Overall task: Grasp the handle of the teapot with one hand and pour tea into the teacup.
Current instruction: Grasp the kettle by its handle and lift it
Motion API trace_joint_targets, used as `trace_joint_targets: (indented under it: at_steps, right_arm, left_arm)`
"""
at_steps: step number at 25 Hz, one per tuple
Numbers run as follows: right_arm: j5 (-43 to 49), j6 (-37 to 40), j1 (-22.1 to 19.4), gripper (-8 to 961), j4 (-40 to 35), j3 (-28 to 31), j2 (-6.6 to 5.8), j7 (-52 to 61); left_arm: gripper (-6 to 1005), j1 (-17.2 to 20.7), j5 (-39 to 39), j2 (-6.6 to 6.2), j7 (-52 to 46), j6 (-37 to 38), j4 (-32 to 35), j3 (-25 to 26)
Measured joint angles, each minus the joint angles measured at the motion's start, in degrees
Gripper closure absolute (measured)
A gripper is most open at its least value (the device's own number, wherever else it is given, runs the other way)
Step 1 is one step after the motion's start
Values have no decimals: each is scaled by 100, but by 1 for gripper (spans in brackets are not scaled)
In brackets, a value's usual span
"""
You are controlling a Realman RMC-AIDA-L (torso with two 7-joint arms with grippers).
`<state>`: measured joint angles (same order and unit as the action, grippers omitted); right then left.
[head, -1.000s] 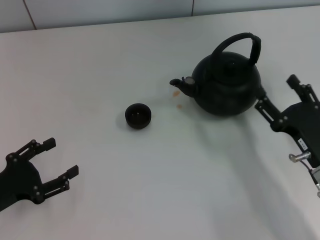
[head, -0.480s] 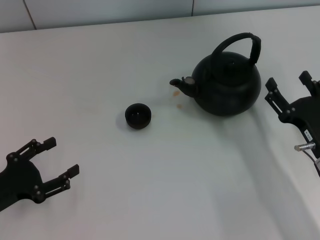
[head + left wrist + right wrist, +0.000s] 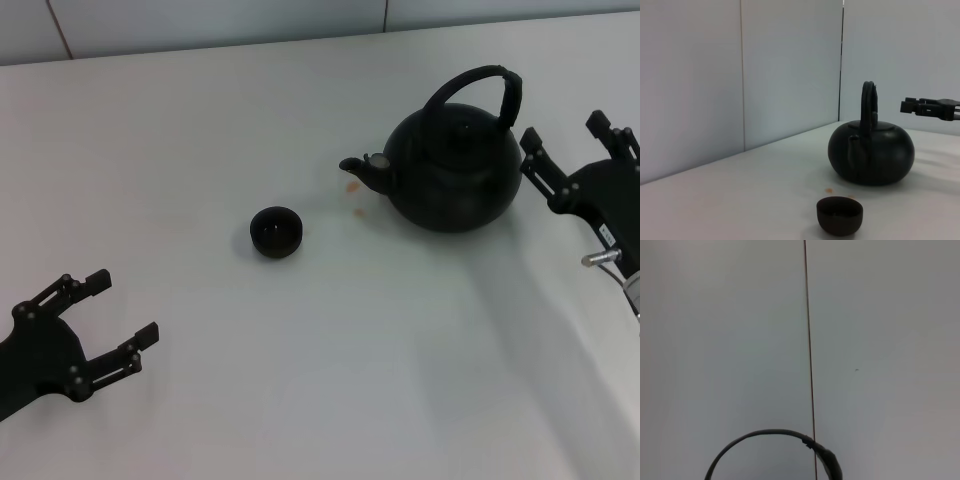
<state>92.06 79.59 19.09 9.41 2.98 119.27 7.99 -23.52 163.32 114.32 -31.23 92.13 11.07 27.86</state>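
Risking a knock rather than a grasp: the right gripper (image 3: 573,141) sits just beside the large round matte-black teapot (image 3: 455,170), on the side away from the spout, level with, but not visibly lined up with, the tall black arched handle (image 3: 478,88) over the pot's top. If it drives in at this height, my read is a finger hits the thick wrapped side of the hoop and shoves the pot toward the tiny round black teacup (image 3: 275,231), which stands well apart on the spout side. Two small orange-brown spots (image 3: 355,198) lie on the white table (image 3: 320,380) just below the spout, so a jolt could likely slop more out. A grasp low on the wrapped side could also let the pot swing when lifted. Pose: right arm comes in from the right edge, jaws spread wide, fingers pointing toward the pot, nothing held, not touching. The right wrist view shows only the top of the hoop against the wall, no fingers. Left gripper (image 3: 108,320) is parked low at the near left, jaws spread, empty, far from both objects. Teapot upright, far right of centre, spout aimed at the cup; left wrist view confirms the cup nearer, pot behind it.
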Motion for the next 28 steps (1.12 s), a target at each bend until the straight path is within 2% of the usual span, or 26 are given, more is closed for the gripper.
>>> trace_joint_targets:
  at_steps: [13,28]
  right_arm:
    - [16,-672,532,121,-450,-7,-9,372]
    - [-5,-1139,887,120,-517,1,-9,432]
  left_arm:
    - [139,-8,-66,106,26,-73,0,0]
    - [139,-92,-142,120,29,-174,-17,0]
